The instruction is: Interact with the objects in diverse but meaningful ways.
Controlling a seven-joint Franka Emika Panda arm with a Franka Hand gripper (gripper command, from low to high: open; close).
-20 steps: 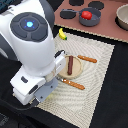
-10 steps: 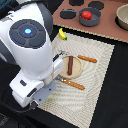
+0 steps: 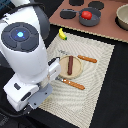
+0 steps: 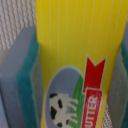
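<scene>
Yellow block (image 4: 80, 45), a butter-labelled toy, sits clamped between the two green-padded jaws in the wrist view, so the gripper (image 4: 75, 75) is closed on it, presumably to carry it somewhere useful. Outward from there, the arm (image 3: 25, 55) hides the block in the exterior view and hangs over the near corner of the striped mat (image 3: 100, 65). On that mat lies the brown sausage (image 3: 70, 64) on a round plate (image 3: 71, 66), the yellow banana (image 3: 62, 34) just off its far edge, and beyond it the red tomato (image 3: 86, 15) rests in the grey pot (image 3: 90, 19) on the reddish-brown toy stove.
</scene>
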